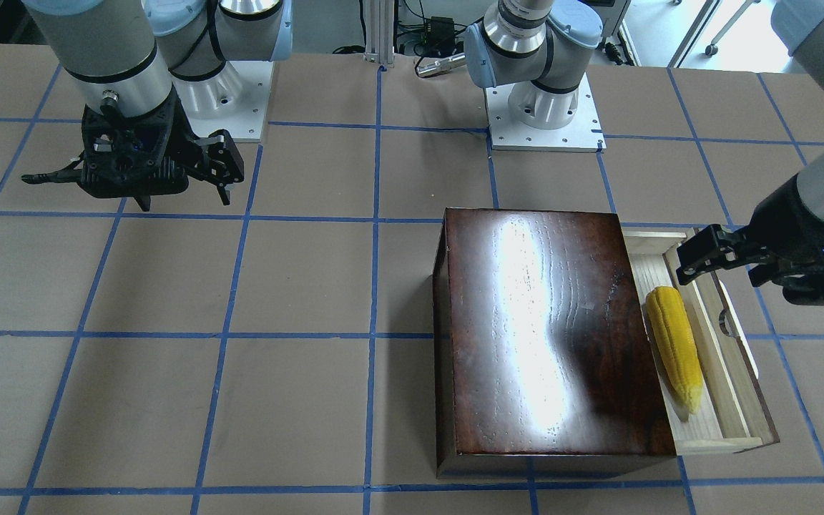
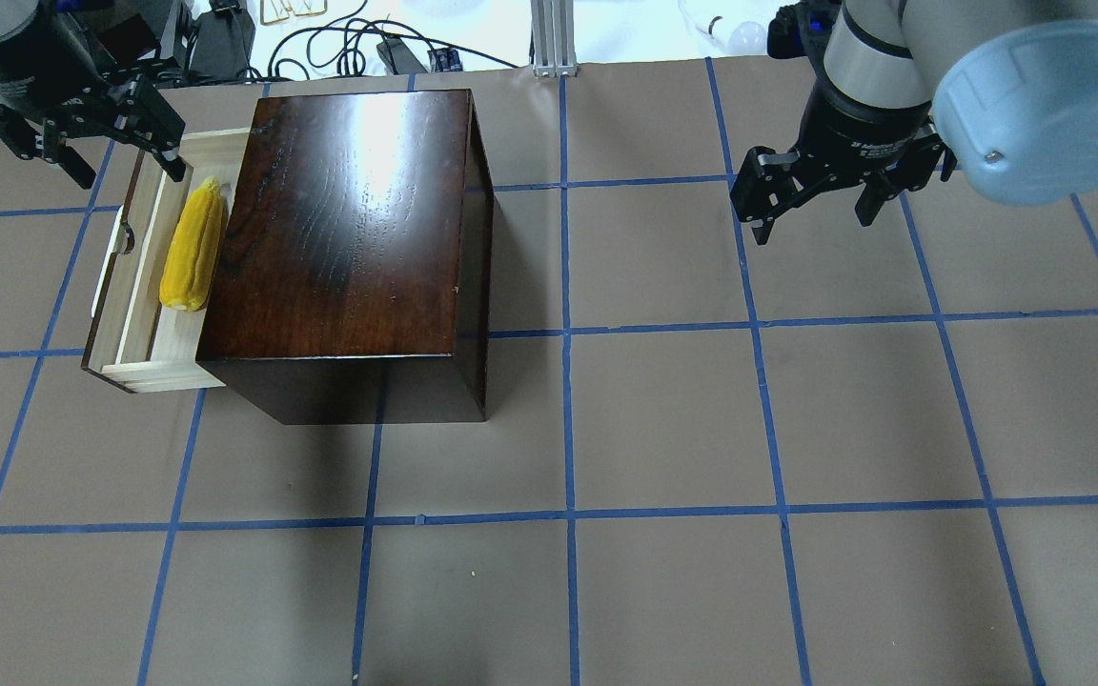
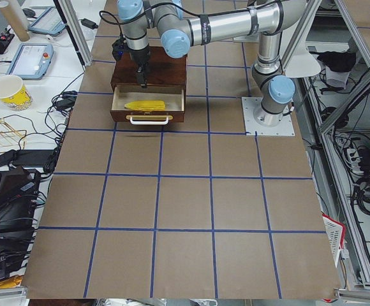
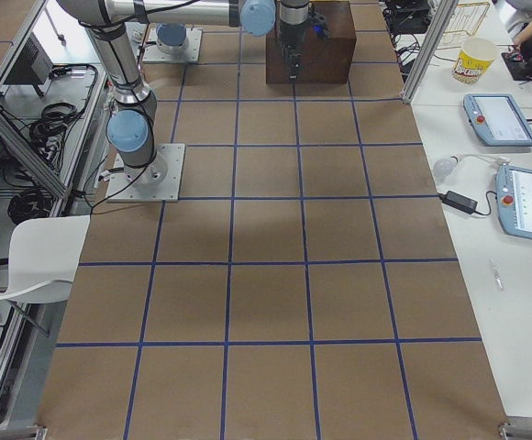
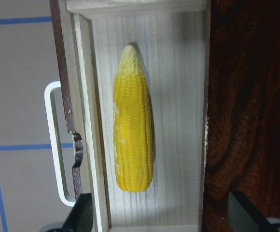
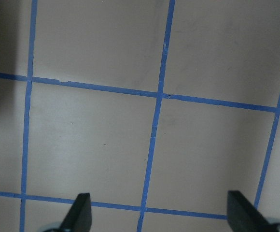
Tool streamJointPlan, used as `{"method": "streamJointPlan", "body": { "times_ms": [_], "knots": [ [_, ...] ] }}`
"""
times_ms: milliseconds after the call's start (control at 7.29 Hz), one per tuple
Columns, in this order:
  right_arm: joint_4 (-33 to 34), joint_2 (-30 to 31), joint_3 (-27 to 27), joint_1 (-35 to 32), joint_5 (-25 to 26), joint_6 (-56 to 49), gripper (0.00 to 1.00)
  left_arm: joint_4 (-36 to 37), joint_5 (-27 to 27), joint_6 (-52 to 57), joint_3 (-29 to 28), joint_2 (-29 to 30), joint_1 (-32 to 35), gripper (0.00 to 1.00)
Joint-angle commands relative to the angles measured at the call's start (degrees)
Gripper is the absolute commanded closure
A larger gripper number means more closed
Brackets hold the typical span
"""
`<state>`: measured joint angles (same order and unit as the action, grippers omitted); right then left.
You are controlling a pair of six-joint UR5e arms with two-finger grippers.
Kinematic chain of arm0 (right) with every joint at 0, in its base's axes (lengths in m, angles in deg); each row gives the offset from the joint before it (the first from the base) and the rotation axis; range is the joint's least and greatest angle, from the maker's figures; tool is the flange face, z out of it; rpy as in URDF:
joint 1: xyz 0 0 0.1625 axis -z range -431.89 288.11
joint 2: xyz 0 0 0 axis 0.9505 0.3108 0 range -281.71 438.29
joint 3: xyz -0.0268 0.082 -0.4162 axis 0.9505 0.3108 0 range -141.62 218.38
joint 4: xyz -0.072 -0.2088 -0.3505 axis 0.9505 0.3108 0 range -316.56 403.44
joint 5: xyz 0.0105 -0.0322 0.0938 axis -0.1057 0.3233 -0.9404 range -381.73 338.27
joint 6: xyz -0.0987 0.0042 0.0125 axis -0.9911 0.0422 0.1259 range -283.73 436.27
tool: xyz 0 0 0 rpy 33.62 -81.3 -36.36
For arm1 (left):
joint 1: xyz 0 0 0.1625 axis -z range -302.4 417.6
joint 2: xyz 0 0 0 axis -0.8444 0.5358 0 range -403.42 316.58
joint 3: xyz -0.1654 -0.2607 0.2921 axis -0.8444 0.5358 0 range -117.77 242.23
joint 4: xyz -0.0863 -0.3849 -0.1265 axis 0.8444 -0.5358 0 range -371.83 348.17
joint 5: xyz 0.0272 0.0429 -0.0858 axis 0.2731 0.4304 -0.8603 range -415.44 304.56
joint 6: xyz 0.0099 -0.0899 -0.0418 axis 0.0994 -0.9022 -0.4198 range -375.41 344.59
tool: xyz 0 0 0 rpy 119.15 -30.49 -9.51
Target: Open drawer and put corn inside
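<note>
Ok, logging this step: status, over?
Both grippers open: left gripper over the pulled-out pale-wood drawer, right gripper over taped table. Bright yellow ridged corn lies inside drawer. Nothing blocking.

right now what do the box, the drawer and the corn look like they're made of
Box: dark wood with a glossy varnish; grain lines show under a bright glare.
Drawer: pale wood, matte and seemingly unvarnished, with fine straight grain.
Corn: probably moulded plastic; uniform yellow, slight sheen, regular kernel ridges.

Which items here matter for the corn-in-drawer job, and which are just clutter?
Job: pale-wood drawer with white loop handle; bright yellow corn cob inside it; glossy dark wooden box; open left gripper.
Lying about: yellow paper cup; grey tablet-like pendants; white plastic chair.
</note>
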<state>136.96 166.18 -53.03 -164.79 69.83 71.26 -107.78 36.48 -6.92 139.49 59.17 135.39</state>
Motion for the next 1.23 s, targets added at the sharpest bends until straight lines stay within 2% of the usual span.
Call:
{"method": "streamJointPlan", "body": {
  "times_ms": [0,137,411,686,1097],
  "knots": [
    [0.0,0.0,0.0,0.0,0.0,0.0,0.0,-0.8,3.4,-6.4,-0.2,-1.2,6.9,0.0],
    [0.0,0.0,0.0,0.0,-0.1,0.0,0.0,-0.8,3.3,-5.9,0.2,-1.8,8.6,0.0],
    [0.0,0.0,0.0,0.0,0.0,0.0,0.0,-0.8,-3.0,0.2,0.5,-2.8,9.7,0.0],
    [0.0,0.0,0.0,0.0,0.0,0.0,0.0,-0.8,-5.9,3.6,2.6,-4.2,9.7,0.0],
    [0.0,0.0,0.0,0.0,0.0,0.0,0.0,-0.8,-5.9,2.2,5.0,-5.7,9.8,0.0]
  ]
}}
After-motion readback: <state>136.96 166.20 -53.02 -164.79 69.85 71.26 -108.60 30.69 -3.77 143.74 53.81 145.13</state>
